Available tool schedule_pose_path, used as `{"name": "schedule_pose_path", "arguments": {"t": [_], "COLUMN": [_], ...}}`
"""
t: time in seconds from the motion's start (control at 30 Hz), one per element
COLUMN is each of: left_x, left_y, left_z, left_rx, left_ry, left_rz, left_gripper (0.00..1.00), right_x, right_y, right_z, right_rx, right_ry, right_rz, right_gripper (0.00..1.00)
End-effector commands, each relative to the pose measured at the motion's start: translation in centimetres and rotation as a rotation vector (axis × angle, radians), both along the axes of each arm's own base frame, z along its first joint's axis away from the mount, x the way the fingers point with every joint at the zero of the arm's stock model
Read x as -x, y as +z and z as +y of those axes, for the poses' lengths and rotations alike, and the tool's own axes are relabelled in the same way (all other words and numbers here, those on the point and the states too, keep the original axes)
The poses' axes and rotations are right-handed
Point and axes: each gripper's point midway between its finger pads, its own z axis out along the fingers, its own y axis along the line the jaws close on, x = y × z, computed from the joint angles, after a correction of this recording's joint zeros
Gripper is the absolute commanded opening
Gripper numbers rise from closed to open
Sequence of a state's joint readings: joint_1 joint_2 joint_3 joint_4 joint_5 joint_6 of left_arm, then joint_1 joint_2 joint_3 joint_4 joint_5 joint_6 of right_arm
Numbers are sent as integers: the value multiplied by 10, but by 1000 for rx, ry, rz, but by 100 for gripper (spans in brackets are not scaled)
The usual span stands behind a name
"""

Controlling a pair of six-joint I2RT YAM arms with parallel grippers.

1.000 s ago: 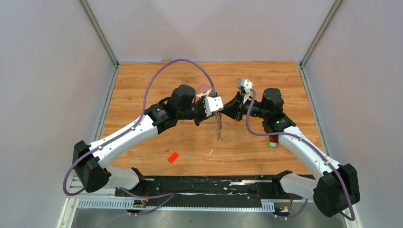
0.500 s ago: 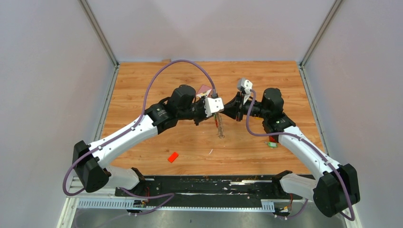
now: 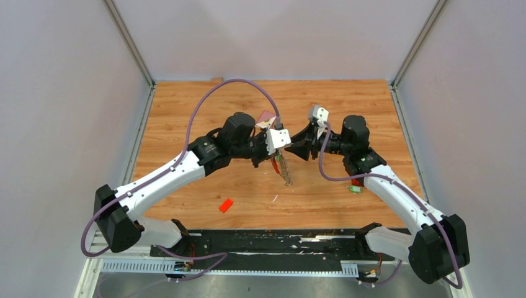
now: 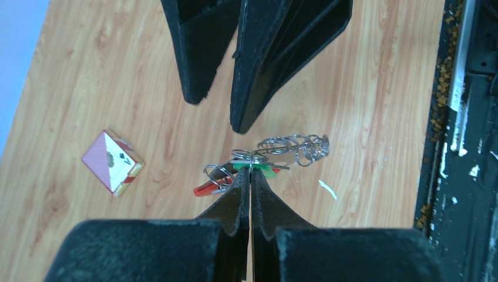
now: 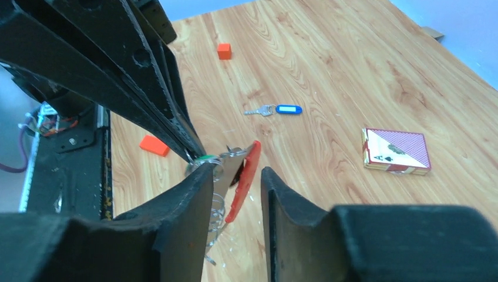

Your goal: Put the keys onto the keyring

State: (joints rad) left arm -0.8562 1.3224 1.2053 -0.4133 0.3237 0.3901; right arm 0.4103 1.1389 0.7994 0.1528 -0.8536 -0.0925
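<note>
My left gripper (image 4: 251,171) is shut on a wire ring of the keyring (image 4: 258,158), which hangs above the table. The bunch has a red strap (image 4: 205,188), a green tag (image 4: 265,170) and silver rings (image 4: 296,147). In the top view the left gripper (image 3: 277,151) holds the keyring (image 3: 285,171) at mid-table. My right gripper (image 5: 236,171) is open, its jaws clear of the red strap (image 5: 245,179), and it faces the left gripper (image 5: 191,156). A blue-tagged key (image 5: 276,110) lies on the table. No black-tagged key shows.
A card pack (image 5: 396,151) lies on the table behind the grippers (image 4: 111,163). A flat orange-red block (image 3: 226,205) lies near the front. A small orange cube (image 5: 224,51) sits farther off. A small green item (image 3: 355,188) lies beside the right arm.
The hanging keyring has swung from straight down to a tilt. Both grippers have shifted slightly left, the left one a little lower. The right gripper has opened.
</note>
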Motion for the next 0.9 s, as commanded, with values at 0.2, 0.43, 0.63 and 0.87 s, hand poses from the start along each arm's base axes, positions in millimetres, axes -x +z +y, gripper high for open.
{"name": "schedule_pose_path", "arguments": {"t": [0.2, 0.43, 0.63, 0.87], "left_x": [15, -13, -44, -34], "left_y": [-10, -19, 11, -85], "left_z": [8, -19, -74, -53], "left_rx": [-90, -151, -60, -277], "left_ry": [17, 41, 8, 27], "left_rz": [152, 199, 212, 340], "left_gripper": [0, 0, 0, 0], "right_x": [-6, -36, -54, -55], "right_y": [7, 10, -1, -17], "right_z": [-36, -90, -143, -165], "right_rx": [90, 172, 235, 251], "right_ry": [-94, -337, -608, -681], "right_rz": [-49, -15, 46, 94], "right_gripper": [44, 44, 44, 44]}}
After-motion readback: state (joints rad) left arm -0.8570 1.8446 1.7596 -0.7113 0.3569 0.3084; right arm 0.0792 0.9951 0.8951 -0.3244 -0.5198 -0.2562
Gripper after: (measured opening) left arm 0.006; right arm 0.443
